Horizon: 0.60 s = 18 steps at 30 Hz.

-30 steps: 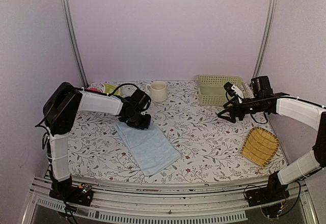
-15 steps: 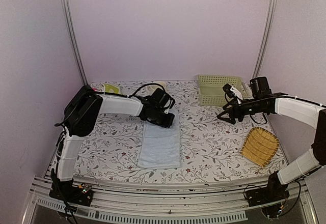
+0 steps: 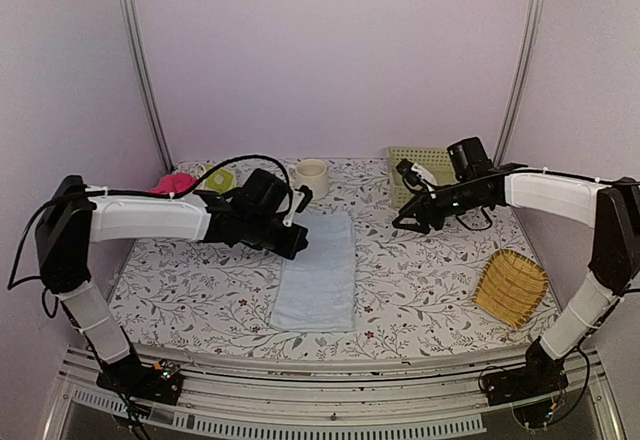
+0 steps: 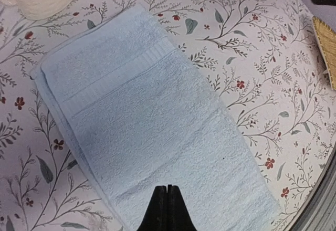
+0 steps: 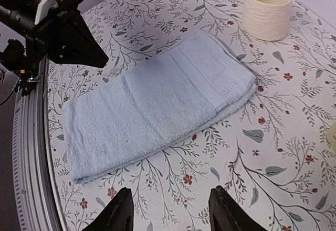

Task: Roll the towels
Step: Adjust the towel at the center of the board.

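Towels and two robot arms are shown at a bench [image 3: 420, 290] covered with a floral-print cloth, viewed from above and behind the arms. A pale blue towel [image 3: 316, 272] is laid flat near the middle of the bench, folded into a long strip that runs from the far side toward the near edge, and it is fully unrolled. A woven band is seen across its far end (the end nearer the cup).

The left hand [image 3: 292, 241] is positioned at the towel's left edge, toward the far end. Its fingers [image 4: 160, 212] are pressed together with nothing seen between them, and they are held above the cloth, not touching it. The right hand [image 3: 405, 222] is raised above the bench to the right of the towel, well apart from it and pointed toward it. Its fingers [image 5: 119, 210] are spread partway, with nothing between them.

A cream ribbed cup [image 3: 311, 177] is stood just beyond the towel's far end, apart from it. A smaller yellow-green patterned towel [image 3: 218, 175] is bunched at the far left of the bench, beside a pink item [image 3: 175, 182] whose kind cannot be made out. A pale green slotted basket [image 3: 415, 165] is placed at the far right, partly hidden by the right arm. A yellow woven tray [image 3: 511, 287] is set on the right side, toward the near edge, well apart from both towels.
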Available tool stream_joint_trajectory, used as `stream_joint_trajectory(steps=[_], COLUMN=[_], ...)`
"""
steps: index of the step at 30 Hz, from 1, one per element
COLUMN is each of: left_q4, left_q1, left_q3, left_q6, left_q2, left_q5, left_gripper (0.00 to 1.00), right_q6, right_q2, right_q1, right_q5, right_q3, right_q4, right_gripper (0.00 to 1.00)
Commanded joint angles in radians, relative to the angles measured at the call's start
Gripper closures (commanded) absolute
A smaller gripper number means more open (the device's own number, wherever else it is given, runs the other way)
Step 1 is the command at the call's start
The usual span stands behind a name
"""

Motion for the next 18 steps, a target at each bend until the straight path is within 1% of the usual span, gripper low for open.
stream_joint_trajectory(steps=[1,5,9,13,18], left_q4=[0.055,0.049,0.034,0.054,0.115], left_q1=[-0.054,-0.096,-0.141,-0.192,-0.245], left_q3=[-0.227,-0.333,-0.391,-0.422,-0.400], left_q6=[-0.084,-0.137,-0.172,-0.189,-0.189], left_q2=[-0.113,-0.165,-0.174,-0.170,-0.105], left_q5=[0.003,-0.012,-0.031,-0.022,0.019], left_gripper=[1.00,1.00,1.00,1.00,1.00], right_q6=[0.060,0.092,0.116,0.115,0.115], right_q2=[0.166,0.349,0.473,0.568,0.679], right_q1=[0.102,0.162,0.196,0.211,0.211], right_q5=[-0.014,-0.040,-0.048,-0.009,0.123], right_q3=[0.134,0.286,0.369,0.419,0.534], right_q4=[-0.060,-0.084,-0.104,-0.135,-0.194], right_gripper=[0.52,0.59,0.62,0.64,0.67])
